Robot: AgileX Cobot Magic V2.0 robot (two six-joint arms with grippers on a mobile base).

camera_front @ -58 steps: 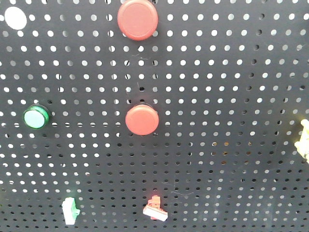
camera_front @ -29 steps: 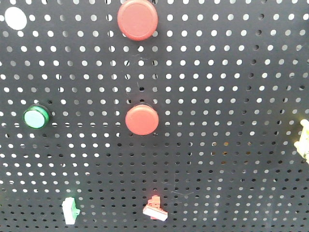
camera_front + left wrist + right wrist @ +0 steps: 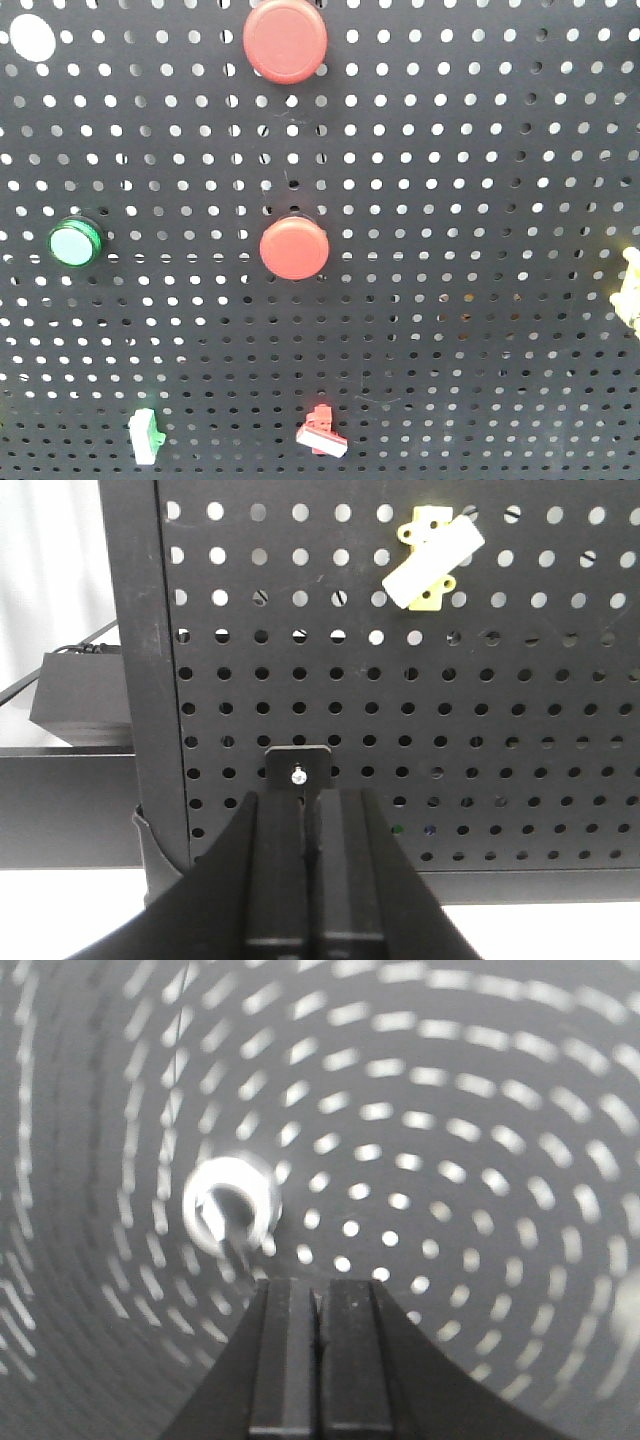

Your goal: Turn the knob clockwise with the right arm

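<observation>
Right at the wrist camera, the right gripper (image 3: pixel 315 1290) is pressed closed on nothing; the left gripper (image 3: pixel 308 798) likewise. Just beyond, up-left, the white knob (image 3: pixel 232 1205) sits ungripped on the blurred pegboard (image 3: pixel 480 1110), so the turn seemingly hasn't started.

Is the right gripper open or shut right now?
Shut. The right gripper shows both fingers pressed together, only a thin seam between, nothing held. The blurred pale knob lies apart, up-left.

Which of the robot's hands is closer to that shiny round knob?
Right. The right hand sits just below-right of the knob; the left hand faces a pegboard section where no knob shows.
</observation>
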